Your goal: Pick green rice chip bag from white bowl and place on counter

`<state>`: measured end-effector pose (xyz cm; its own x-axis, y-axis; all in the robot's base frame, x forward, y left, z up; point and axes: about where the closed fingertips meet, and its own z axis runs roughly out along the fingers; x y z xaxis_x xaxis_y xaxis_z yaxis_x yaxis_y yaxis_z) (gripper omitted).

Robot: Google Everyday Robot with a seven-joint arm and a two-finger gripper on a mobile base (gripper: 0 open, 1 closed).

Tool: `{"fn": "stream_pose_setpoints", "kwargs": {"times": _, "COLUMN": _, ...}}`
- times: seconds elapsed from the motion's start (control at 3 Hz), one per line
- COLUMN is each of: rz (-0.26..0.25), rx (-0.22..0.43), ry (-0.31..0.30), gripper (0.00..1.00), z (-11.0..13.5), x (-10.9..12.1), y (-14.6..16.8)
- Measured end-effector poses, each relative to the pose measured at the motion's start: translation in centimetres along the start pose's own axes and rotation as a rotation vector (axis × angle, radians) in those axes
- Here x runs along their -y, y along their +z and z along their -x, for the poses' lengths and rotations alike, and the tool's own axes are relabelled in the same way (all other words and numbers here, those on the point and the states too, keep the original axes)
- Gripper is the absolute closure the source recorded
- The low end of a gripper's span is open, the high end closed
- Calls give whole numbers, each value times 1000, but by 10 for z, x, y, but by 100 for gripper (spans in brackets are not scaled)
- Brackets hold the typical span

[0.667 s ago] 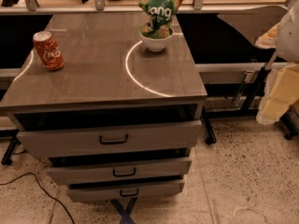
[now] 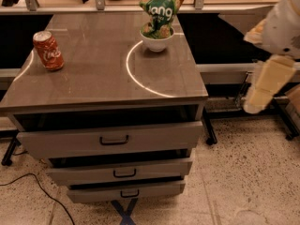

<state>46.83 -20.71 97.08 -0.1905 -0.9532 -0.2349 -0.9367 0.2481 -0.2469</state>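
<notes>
Currently, a glossy grey-brown counter (image 2: 93, 86) tops a grey cabinet of three drawers (image 2: 112, 139), seen from above and in front. Toward the back right of the counter sits the white bowl (image 2: 156, 43). The green rice chip bag (image 2: 162, 11) stands upright inside it, its crinkled top rising well above the rim. A thin white curved line (image 2: 132, 74) on the surface sweeps around the front of the bowl. A red soda can (image 2: 48, 50) stands near the left edge, well apart from the bowl.

My arm (image 2: 281, 27) enters at the right edge of the view, off to the side of the cabinet. The pale cream piece hanging from it is, I think, my gripper (image 2: 257, 97), though I cannot be sure from this angle. It hangs beside the counter's right edge, over the floor, well apart from the bag and touching nothing. It is open.

I judge the task to be at its very start: the approach to the bag, with nothing grasped. The next move calls for bringing the gripper in over the counter, carrying it left over the bowl, and closing on the bag's upper part without dragging or tipping the bowl. Then comes a lift clear of the rim and a set-down on bare counter.
</notes>
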Motion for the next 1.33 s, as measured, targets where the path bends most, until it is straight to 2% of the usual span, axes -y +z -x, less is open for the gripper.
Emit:
{"fn": "stream_pose_setpoints", "kwargs": {"times": 0.33, "rz": -39, "rx": 44, "ry": -31, "gripper": 0, "z": 24, "x": 55, "y": 24}}
{"fn": "stream_pose_setpoints", "kwargs": {"times": 0.67, "rz": -130, "rx": 107, "ry": -49, "gripper": 0, "z": 58, "x": 123, "y": 41}}
{"fn": "stream_pose_setpoints", "kwargs": {"times": 1.0, "rz": -151, "rx": 126, "ry": -51, "gripper": 0, "z": 65, "x": 135, "y": 40}}
{"fn": "stream_pose_setpoints", "kwargs": {"times": 1.33, "rz": -156, "rx": 132, "ry": -42, "gripper": 0, "z": 66, "x": 136, "y": 41}}
